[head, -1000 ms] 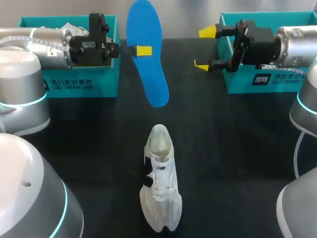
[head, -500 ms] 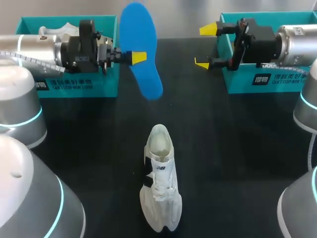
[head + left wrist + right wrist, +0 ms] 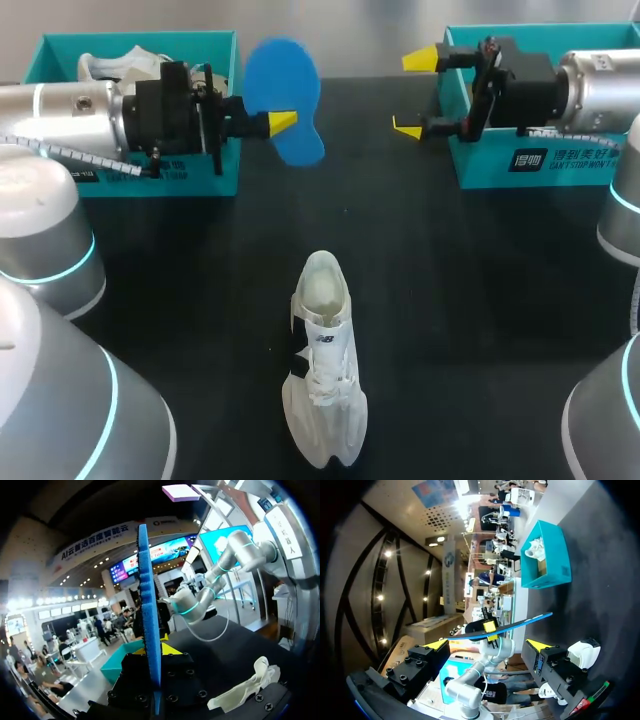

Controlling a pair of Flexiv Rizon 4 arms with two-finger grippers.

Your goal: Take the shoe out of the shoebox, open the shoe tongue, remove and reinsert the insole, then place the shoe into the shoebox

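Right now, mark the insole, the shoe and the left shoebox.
insole (image 3: pixel 281 82), head view, middle of its blue face.
shoe (image 3: pixel 324 383), head view, on the laces.
left shoebox (image 3: pixel 205 178), head view, front wall.

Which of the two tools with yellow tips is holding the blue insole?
The left arm's tool, whose fingers are shut on the thin blue foam insole. The right arm's tool stands open with nothing between its fingers.
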